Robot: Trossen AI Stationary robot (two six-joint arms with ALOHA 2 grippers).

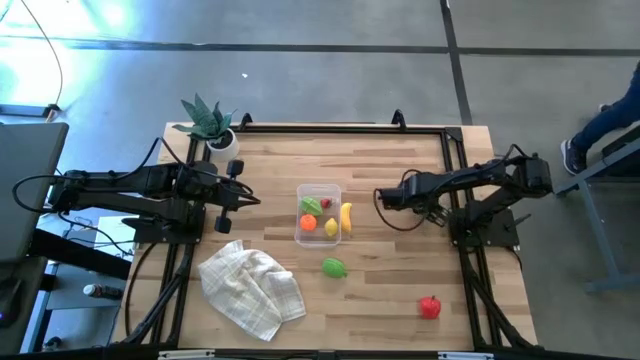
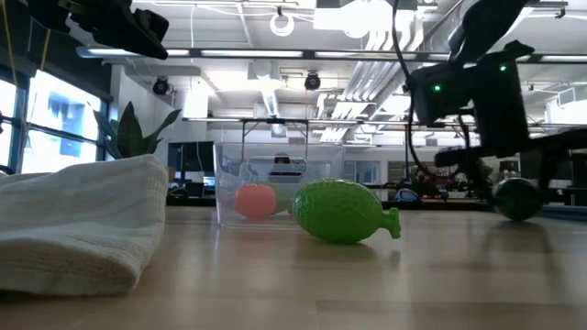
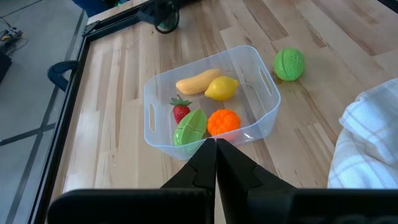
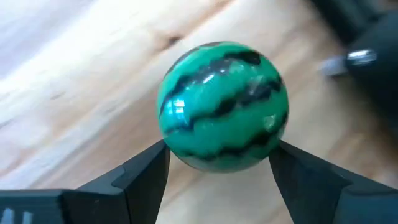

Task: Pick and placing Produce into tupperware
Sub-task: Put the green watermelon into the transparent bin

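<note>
The right claw (image 4: 217, 165) was clamped on a small striped toy watermelon (image 4: 222, 104), its two fingers pressed to the ball's sides, and it hung above the counter (image 1: 400, 290) just to the right of the tupperware (image 1: 318, 214). So the step in hand was the carry: fruit gripped, not yet delivered. The tub already held a lemon (image 3: 221, 88), strawberry (image 3: 181, 111), orange (image 3: 224, 122) and a green piece (image 3: 190, 127). Next, I judged, the claw needed to travel leftward over the tub's open rim before parting. The left claw (image 3: 216, 163), fingers together, waited on the tub's far side.
</note>
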